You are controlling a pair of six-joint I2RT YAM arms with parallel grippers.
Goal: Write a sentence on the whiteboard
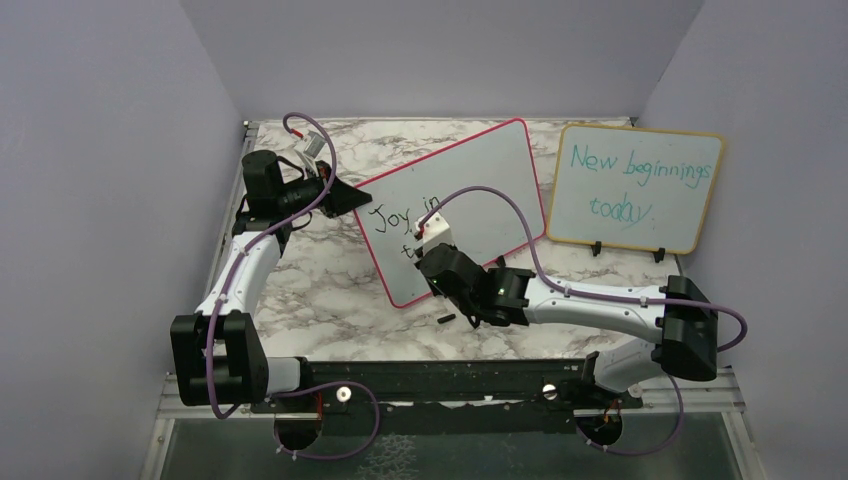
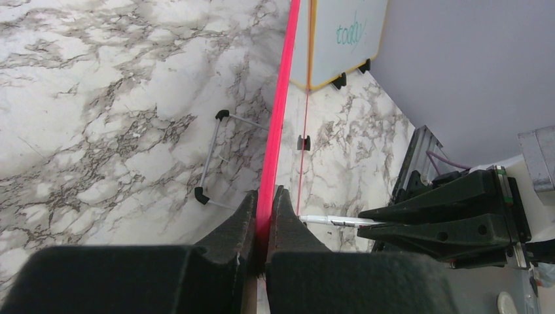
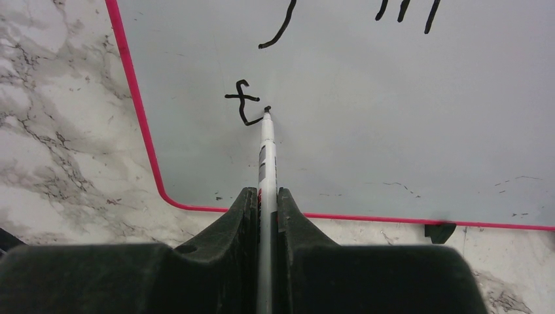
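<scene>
- With the right end effector [image 3: 265, 194], pinches a white marker [image 3: 267, 147], fingers pressed tight on the barrel at the bottom centre of the right wrist view.
- Rests the marker's black tip on the whiteboard [image 1: 480, 180], just right of a hand-drawn "t" near the board's lower left corner.
- With the left end effector [image 2: 265, 196], clamps the whiteboard's red-pink frame at the bottom centre of the left wrist view, on the board's left edge.
- Reads the sentence [image 1: 392, 217] in black as "Joy in" on the first line and a lone "t" starting the second.
- Finds the whiteboard at the centre of the top view, set at an angle on the marble surface [image 1: 320, 285].
- Shows a yellow-framed board [image 1: 640, 185] with teal "New beginnings today" at the upper right, just beside the whiteboard's right corner.
- Shows a small black object [image 1: 446, 320] on the surface, below the whiteboard's lower edge.
</scene>
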